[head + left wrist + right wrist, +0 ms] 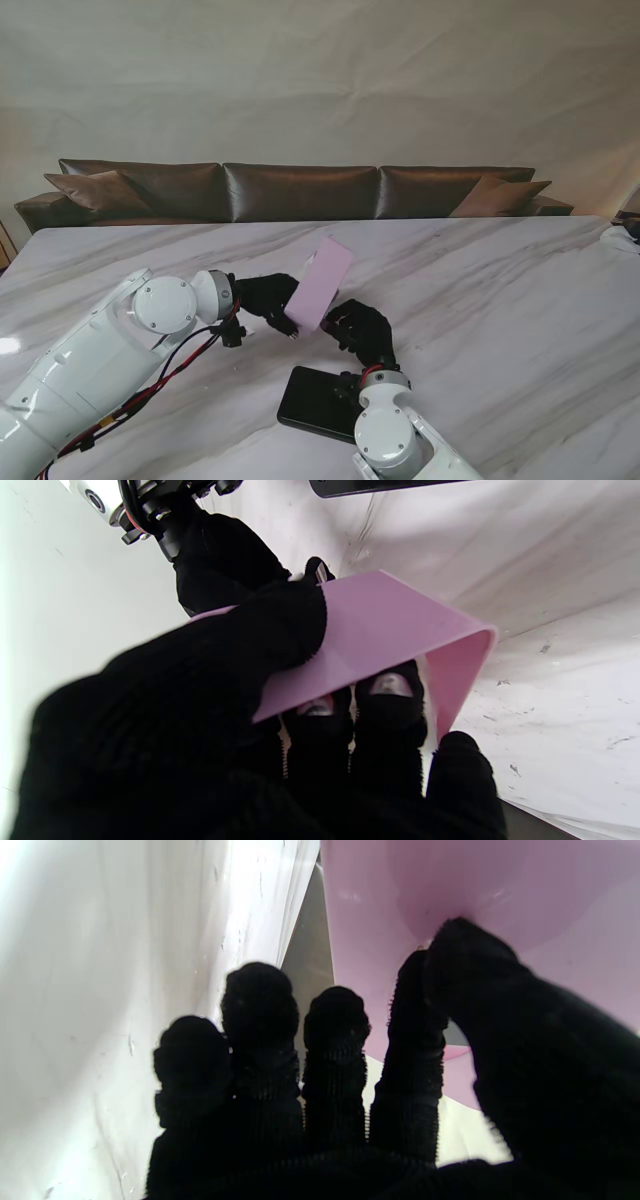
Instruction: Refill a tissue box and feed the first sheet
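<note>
Worktop: white marble, sofa behind.
Left hand: fingers grasp tilted pink box.
Right hand: fingers pinch at its opening.

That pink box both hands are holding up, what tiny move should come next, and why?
Probably hold the pink box still in the left hand and draw the right fingers back a little. It is tipped up on edge between the left hand and right hand, with the first sheet still to be fed through.
</note>
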